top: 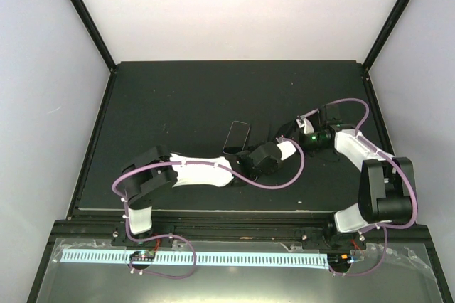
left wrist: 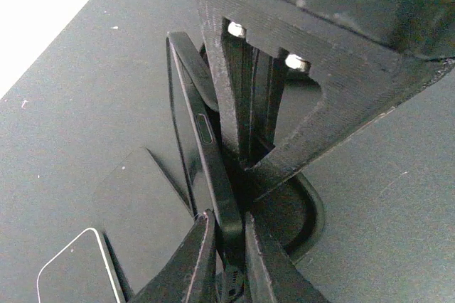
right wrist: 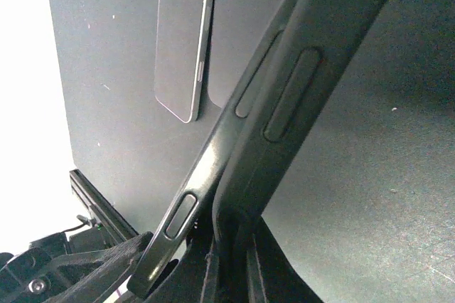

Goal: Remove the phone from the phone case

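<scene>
Both grippers meet above the middle of the dark table [top: 178, 97]. My left gripper [left wrist: 226, 221] is shut on the edge of a glossy black phone [left wrist: 213, 168], which has a side button. My right gripper [right wrist: 231, 246] is shut on the matte black phone case [right wrist: 284, 118]. In the right wrist view the phone [right wrist: 202, 175] stands apart from the case along its lower end, at a slight angle to it. The case's curved rim [left wrist: 313, 210] shows behind my left fingers. In the top view the left gripper [top: 274, 152] and right gripper [top: 290, 143] hide the held pieces.
A second flat phone with a silver edge [top: 237, 137] lies on the table just left of the grippers. It also shows in the left wrist view [left wrist: 78, 267] and the right wrist view [right wrist: 181, 40]. White walls enclose the table on three sides.
</scene>
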